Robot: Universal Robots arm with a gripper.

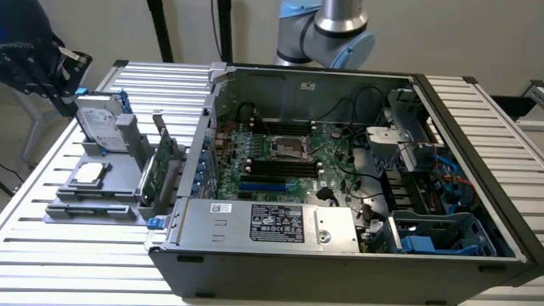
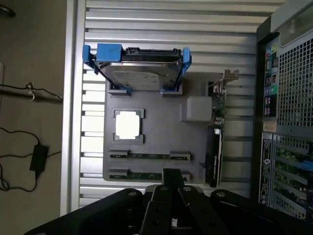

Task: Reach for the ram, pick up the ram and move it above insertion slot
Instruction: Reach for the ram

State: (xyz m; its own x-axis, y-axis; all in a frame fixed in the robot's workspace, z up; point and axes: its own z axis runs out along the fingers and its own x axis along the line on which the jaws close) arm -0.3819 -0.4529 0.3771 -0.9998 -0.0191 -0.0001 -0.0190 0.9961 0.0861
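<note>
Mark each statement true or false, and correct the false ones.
1. The ram sits in the grey holder. True.
2. The gripper is holding the ram. False: the gripper is apart from it, above the holder.
3. The computer case is closed. False: it is open, with the motherboard showing.
4. The hard drive has blue rails. True.

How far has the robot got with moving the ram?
Nothing is finished yet. Two ram sticks lie in the gray holder, not lifted. The gripper hangs above the holder, close to them. No ram is over the slots inside the computer.
</note>
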